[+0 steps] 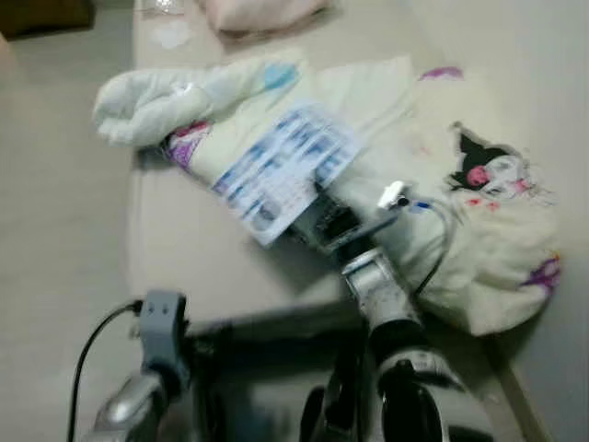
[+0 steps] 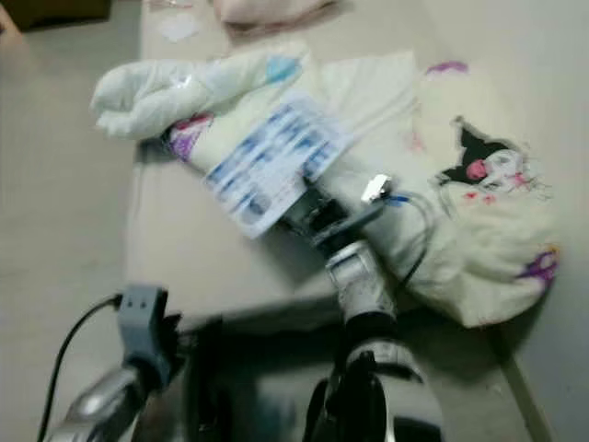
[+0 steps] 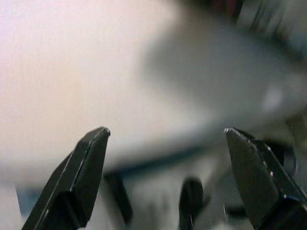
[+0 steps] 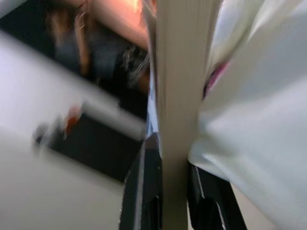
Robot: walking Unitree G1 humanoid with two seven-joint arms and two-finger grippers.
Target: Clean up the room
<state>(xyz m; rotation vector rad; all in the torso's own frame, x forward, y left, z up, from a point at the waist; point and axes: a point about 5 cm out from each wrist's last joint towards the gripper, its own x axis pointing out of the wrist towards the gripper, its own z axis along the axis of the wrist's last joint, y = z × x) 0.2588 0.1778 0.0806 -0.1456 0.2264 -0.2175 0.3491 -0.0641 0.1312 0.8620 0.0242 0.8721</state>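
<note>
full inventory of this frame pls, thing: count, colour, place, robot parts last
flat blue-and-white printed book: 1, blue and white, held above the bed, over the blanket
cream cartoon-print blanket: 1, cream with purple, pink and black print, bunched on the bed's right side
white rolled end of the blanket: 1, white, at the blanket's left
pink fabric: 1, pink, far end of the bed
beige bed: 1, beige, centre
right gripper: 1, black, shut on the book
left gripper: 1, black, open, low at left

Right gripper [image 4: 175, 191] seemingly clamped, arm extended forward; left gripper [image 3: 165, 139] spread, low.
</note>
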